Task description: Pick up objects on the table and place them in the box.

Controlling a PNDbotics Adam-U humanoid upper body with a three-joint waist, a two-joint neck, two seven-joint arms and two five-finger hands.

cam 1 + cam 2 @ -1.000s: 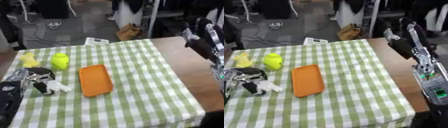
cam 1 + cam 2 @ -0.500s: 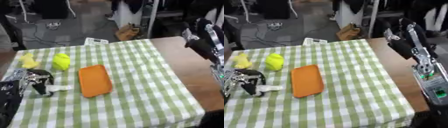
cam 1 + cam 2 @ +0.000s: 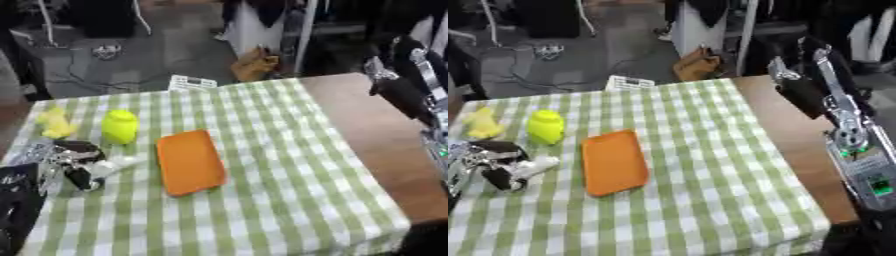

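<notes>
the worktop point(image 3: 289, 165) is covered with a green and white checked cloth, with bare brown wood showing along its right side. the left hand point(image 3: 74, 162) sits low at the left edge of the cloth, and its fingers point(image 3: 83, 177) are curled around a small white object point(image 3: 112, 166) that sticks out to the right of the hand and lies on or just above the cloth; what the object is cannot be made out. just right of it lies a flat orange tray point(image 3: 190, 161), long side running away from the robot, tilted slightly, close to the white object but apart from it. a lime-green rounded object point(image 3: 120, 126) stands upright behind the left hand, near the tray's far left corner. a pale yellow object point(image 3: 55, 123) lies further left, near the cloth's left edge. a white slotted object rests beyond the far edge of the worktop. the right hand point(image 3: 798, 90) is raised above the bare wood at the right, well apart from all the objects; whether its fingers are open or curled cannot be told.
</notes>
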